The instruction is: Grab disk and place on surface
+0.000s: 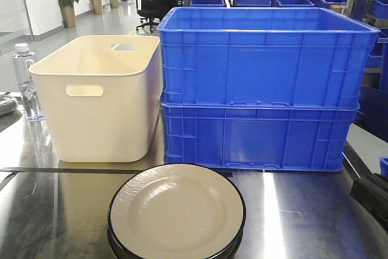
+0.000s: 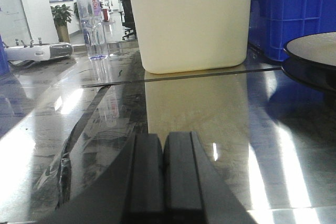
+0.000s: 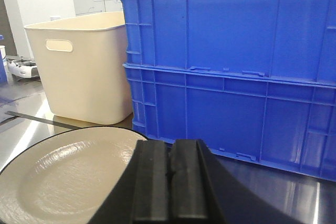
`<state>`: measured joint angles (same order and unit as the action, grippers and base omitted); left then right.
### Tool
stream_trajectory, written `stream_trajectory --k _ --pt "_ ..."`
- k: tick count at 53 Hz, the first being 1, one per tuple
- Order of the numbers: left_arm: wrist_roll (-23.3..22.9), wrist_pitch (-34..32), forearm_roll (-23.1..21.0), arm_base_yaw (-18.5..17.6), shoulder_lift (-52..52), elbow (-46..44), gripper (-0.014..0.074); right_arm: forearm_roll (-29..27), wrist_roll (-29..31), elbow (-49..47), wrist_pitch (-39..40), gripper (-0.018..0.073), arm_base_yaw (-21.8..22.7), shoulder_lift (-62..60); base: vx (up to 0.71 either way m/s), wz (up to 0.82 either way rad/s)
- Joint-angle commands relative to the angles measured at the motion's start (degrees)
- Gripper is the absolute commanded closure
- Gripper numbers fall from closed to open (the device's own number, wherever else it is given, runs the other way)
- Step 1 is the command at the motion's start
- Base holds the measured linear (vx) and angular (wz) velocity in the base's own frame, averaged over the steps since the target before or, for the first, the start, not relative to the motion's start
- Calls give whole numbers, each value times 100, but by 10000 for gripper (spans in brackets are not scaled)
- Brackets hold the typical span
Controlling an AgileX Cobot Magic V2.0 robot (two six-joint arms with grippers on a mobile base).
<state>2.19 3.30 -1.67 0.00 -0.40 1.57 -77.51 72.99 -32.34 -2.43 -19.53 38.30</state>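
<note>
Front-facing view shows you the disk (image 1: 176,213) topping a short stack on the steel table (image 1: 303,222), while both the left gripper (image 2: 163,174) and right gripper (image 3: 171,182) sit clenched and empty-handed, so this fits either stage.

We see the left claw (image 2: 164,174) in its own wrist view with both dark fingers (image 2: 147,177) pressed together, no gap between them, held level well above the desk (image 2: 210,108). The right claw (image 3: 169,182) likewise shows its fingers (image 3: 152,182) closed flat against each other, gripping nothing, pointing forward.
</note>
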Motion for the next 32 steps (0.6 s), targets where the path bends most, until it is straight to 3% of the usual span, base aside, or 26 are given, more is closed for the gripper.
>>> stream_trajectory --k 1,7,11,17,20,24,27,30,32 --pt "-42 -483 -41 10 -95 74 598 -26 42 -167 99 568 21 -20 0 0" --pt "-42 -483 -41 10 -95 74 598 267 -142 -167 41 568 21 -20 0 0" --pt "-42 -483 -41 10 -95 74 598 1366 -851 -167 -191 568 21 -20 0 0" --pt "-42 -483 -41 10 -95 74 598 3803 -3086 -167 -489 568 21 -20 0 0" --pt "-42 -483 -41 10 -95 74 598 5354 -5022 -167 -616 568 21 -20 0 0" --pt "-42 -483 -41 10 -95 74 598 6882 -6722 -135 -667 568 21 -20 0 0" --pt "-42 -483 -41 10 -95 74 598 7886 -7739 -6 -573 568 21 -62 0 0" --pt "-42 -483 -41 10 -95 74 598 8701 -8350 332 -274 568 43 -294 0 0" --pt "-42 -483 -41 10 -95 74 598 8918 -8499 590 -41 568 83 -522 0 0"
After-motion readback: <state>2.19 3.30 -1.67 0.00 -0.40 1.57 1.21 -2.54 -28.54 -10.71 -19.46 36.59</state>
